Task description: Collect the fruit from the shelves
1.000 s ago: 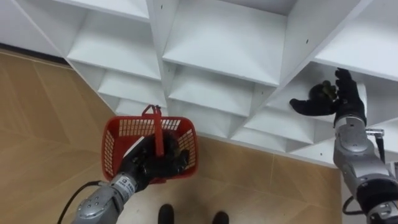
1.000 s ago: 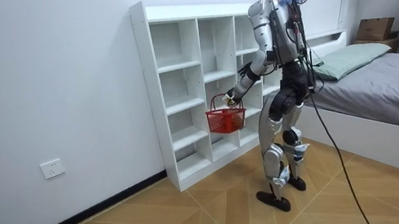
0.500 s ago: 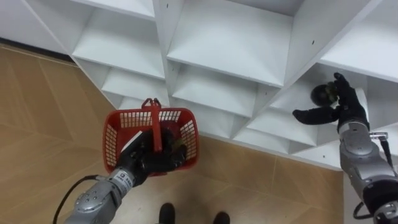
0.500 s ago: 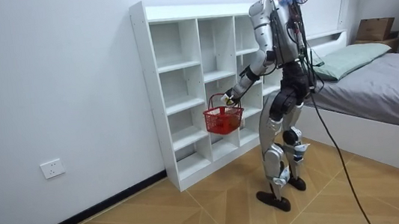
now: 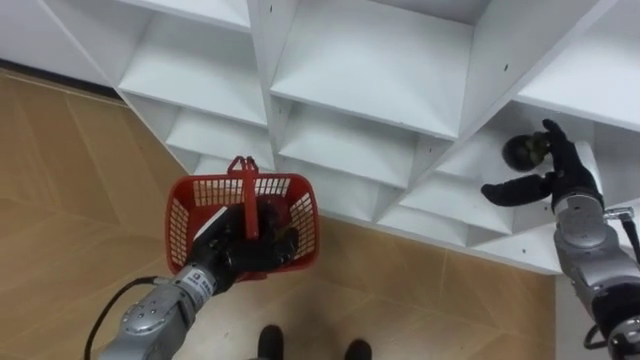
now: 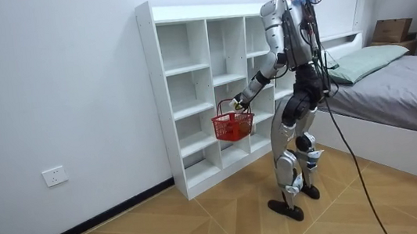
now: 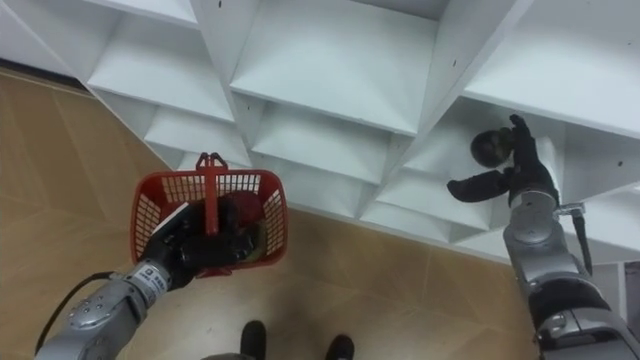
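The right hand [image 5: 560,178] is open, its dark fingers stretched upward and its thumb held out to the side. It reaches into a compartment on the right side of the white shelf unit [image 5: 360,70]. A dark round fruit [image 5: 520,152] sits on that compartment's board, just beside the fingers and above the thumb. Whether the fingers touch it cannot be told, and nothing is closed around it. The left hand [image 5: 232,252] comes in low from the left, with its fingers curled round the handle of a red basket [image 5: 185,225]. It holds the basket up in front of the shelf unit's lower compartments. The handle stands as a red bar across the middle of the basket. Beside the hand, inside the mesh walls, lie some dark shapes too unclear to name. Under the basket is a wooden floor [image 5: 60,200] laid in a herringbone pattern. In the room view the robot stands upright, close to the shelf unit and facing it. The basket hangs at about the height of the unit's middle row. A bed [image 6: 410,86] with a grey cover stands behind the robot toward the room view's right. A wall socket [image 6: 55,176] sits low on the wall at the room view's left.
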